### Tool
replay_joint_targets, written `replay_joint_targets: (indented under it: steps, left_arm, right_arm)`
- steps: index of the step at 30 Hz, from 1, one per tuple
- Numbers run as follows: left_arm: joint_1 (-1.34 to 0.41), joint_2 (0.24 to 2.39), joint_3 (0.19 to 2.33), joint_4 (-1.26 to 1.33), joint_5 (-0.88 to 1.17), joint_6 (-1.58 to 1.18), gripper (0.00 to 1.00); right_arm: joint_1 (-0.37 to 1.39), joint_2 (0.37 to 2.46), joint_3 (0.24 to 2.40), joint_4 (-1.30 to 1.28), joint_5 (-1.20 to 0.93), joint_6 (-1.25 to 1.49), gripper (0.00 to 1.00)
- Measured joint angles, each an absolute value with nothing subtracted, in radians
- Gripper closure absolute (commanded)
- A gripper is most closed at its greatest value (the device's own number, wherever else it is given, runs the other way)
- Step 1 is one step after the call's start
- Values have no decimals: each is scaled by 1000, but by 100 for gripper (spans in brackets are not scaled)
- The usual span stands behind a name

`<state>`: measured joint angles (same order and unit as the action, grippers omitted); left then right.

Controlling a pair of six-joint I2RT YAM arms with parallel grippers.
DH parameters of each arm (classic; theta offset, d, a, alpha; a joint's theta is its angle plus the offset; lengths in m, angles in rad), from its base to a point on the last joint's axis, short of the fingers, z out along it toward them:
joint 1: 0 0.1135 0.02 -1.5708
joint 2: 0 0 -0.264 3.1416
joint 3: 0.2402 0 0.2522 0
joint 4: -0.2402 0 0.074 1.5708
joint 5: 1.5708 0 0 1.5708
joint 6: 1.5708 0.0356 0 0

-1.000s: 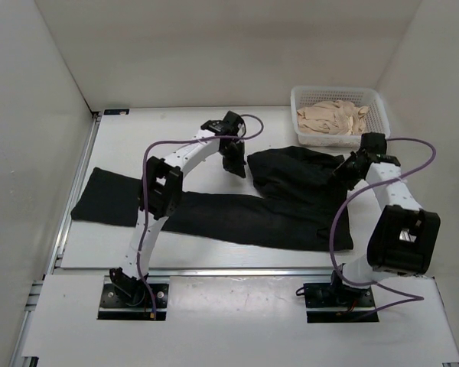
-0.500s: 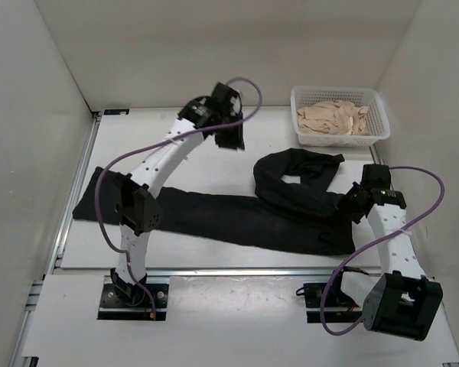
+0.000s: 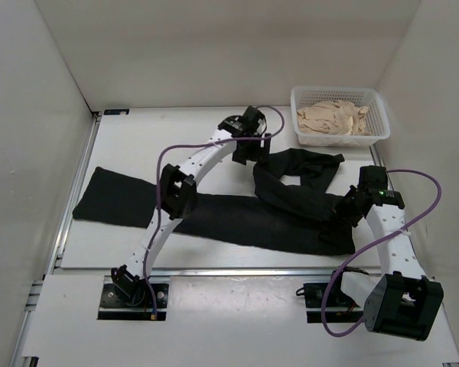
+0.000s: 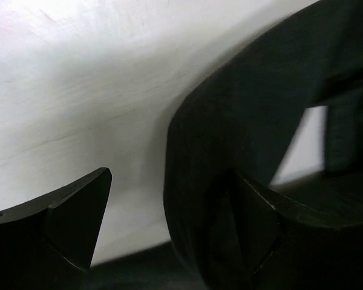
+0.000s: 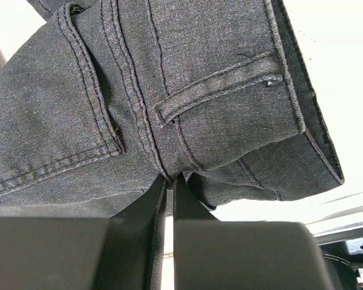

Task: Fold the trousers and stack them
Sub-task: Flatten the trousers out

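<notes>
The trousers [image 3: 237, 220] lie across the table [image 3: 138, 145]. One leg runs flat to the far left of the left gripper [image 3: 247, 153], passing under that arm on its near side. The left gripper hangs over the table just left of the bunched upper part of the trousers. In its wrist view the left gripper [image 4: 169, 175] stands wide open and holds nothing. One finger [image 4: 66, 229] is over bare table, and the other is over the curved edge of the dark cloth [image 4: 242, 115]; whether it touches the cloth cannot be told.

Right of that gripper the fabric forms a loop with a patch of table showing through it. At the right end of this loop the right gripper [image 3: 346, 208] meets the cloth. In its wrist view the right gripper [image 5: 169, 179] is nearly closed, pinching a fold of stitched fabric [image 5: 187, 78] beside a belt loop. Beyond the right gripper, at the back of the table, a white basket [image 3: 380, 115] holds a beige cloth pile [image 3: 333, 118], apart from the trousers.
</notes>
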<state>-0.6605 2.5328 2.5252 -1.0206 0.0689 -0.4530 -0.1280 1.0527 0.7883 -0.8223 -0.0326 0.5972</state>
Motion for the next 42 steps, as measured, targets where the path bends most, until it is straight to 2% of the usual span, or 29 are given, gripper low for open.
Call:
replay_joint_targets:
  steps: [2,4,6,7,8,12,15,22,25,27,28,29,31,32,36,39,41,42]
  left_arm:
    - [-670,2595,2525,-1024,75,-451,10]
    - [-674,2626,2523,-1031,92,-448,16]
    - [-677,2630,2521,-1032,118,-448,55]
    - [-677,2629,2521,-1028,134,-446,78]
    - [-677,2625,2522,-1020,152,-444,90]
    - [-675,2601,2515,-1006,189,-435,90]
    - [-661,2504,2424,-985,160,-462,90]
    - [-587,1965,2076,-925,56,-550,90]
    - [-605,1722,1852,-889,14,-589,70]
    - [-609,1633,1719,-875,-31,-600,68]
    - [-600,1626,1684,-879,-52,-604,67]
    - [-592,1639,1669,-886,-73,-608,58]
    - [-567,1706,1665,-900,-122,-609,54]
    - [-554,1740,1667,-905,-148,-608,53]
    - [-503,1830,1739,-970,-232,-603,65]
    - [-459,1860,1881,-992,-275,-593,65]
    - [-435,1882,1982,-994,-274,-580,55]
    - [-422,1902,2040,-996,-272,-573,55]
  right_arm:
    - [-128,1053,788,-822,-33,595,99]
    - [-128,1053,788,-822,-33,595,99]
    - [-128,1053,788,-822,-33,595,99]
    - [-128,1053,788,-822,-33,595,99]
    - [-128,1053,788,-822,-33,595,99]
    - [-128,1053,788,-822,-31,595,99]
    - [-128,1052,788,-822,-29,595,99]
    - [-112,1032,789,-776,-105,616,99]
    - [-100,1021,797,-746,-153,626,99]
    - [-103,1020,797,-762,-126,620,99]
    - [-109,1023,795,-774,-109,618,99]
    - [-112,1027,794,-786,-97,617,99]
    - [-114,1031,794,-803,-75,613,99]
    - [-116,1031,794,-810,-64,611,99]
    - [-118,1031,794,-823,-35,602,99]
    - [-118,1031,793,-825,-25,598,99]
    - [-118,1031,788,-825,-24,598,99]
    - [-118,1031,787,-827,-23,597,99]
